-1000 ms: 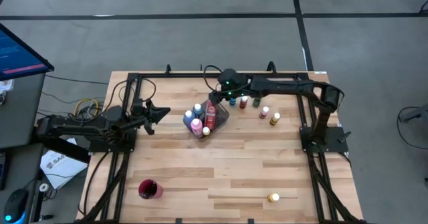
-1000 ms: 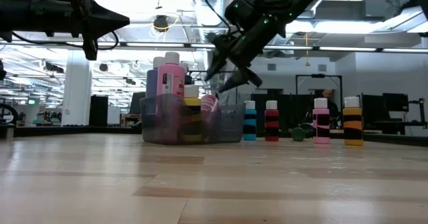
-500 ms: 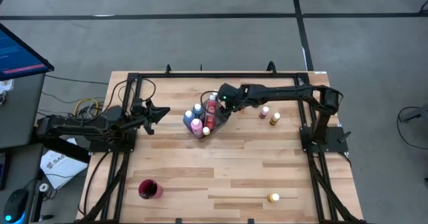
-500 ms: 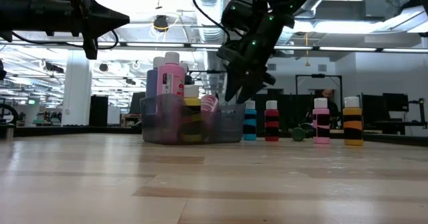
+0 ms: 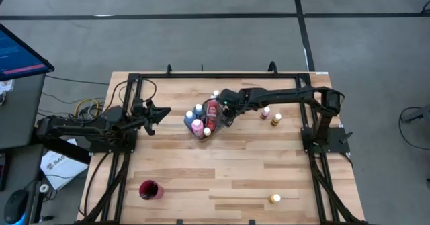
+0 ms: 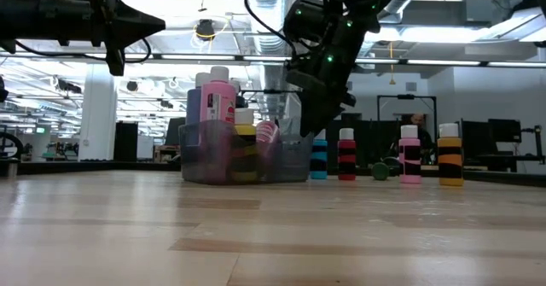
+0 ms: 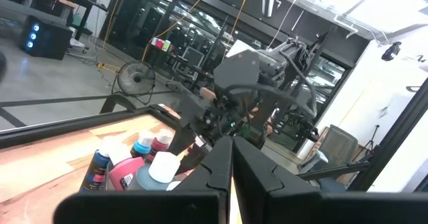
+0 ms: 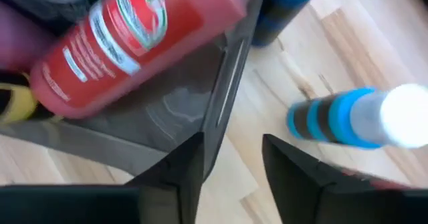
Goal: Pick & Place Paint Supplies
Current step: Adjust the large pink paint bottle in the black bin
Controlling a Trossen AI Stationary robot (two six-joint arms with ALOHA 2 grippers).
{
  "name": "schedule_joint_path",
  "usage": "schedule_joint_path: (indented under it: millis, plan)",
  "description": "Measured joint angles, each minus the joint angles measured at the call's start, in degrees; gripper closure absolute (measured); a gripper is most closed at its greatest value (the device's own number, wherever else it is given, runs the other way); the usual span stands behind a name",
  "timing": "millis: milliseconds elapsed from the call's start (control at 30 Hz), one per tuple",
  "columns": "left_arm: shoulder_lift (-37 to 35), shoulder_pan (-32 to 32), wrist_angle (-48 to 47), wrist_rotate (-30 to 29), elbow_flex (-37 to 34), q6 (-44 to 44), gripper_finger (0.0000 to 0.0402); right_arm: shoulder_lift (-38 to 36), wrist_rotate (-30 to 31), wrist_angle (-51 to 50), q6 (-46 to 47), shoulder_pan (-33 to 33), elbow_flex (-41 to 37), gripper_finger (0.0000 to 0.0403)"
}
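A grey see-through tray (image 5: 222, 123) stands mid-table and holds several paint bottles: a pink one (image 5: 197, 125), a blue one (image 5: 189, 119) and a red one (image 8: 127, 47) lying slanted. More bottles stand on the wood to its right: blue-striped (image 8: 334, 120), red-striped (image 6: 346, 154), pink-striped (image 6: 410, 154) and orange-striped (image 6: 449, 154). My right gripper (image 8: 231, 177) is open and points down at the tray's right end; one finger is over the tray's wall (image 8: 224, 97), the other outside it. My left gripper (image 5: 161, 112) is shut and hovers left of the tray. No paintbrush shows.
A red cup (image 5: 150, 190) stands near the table's near-left corner. A lone yellow bottle (image 5: 275, 199) stands near the near-right edge. Black frame rails (image 5: 201, 75) run along the far and side edges. Bare wood lies between the tray and the near edge.
My right gripper has swung from above the tray's far end toward its right end. It has tipped from a slant to pointing steeply down, and it has come lower beside the tray. The bottles and the tray have stayed put.
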Motion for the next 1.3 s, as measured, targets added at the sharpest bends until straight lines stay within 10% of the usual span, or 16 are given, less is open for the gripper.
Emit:
schedule_joint_path:
  millis: [733, 1300]
  plan:
    - [0.0, 0.0, 0.4, 0.0, 0.0, 0.0, 0.0398, -0.4, -1.0, 2.0, 4.9, 7.1, -2.3, 0.037]
    - [0.0, 0.0, 0.4, 0.0, 0.0, 0.0, 0.0398, -0.4, -3.6, 1.5, 5.6, 9.5, -1.6, 0.0277]
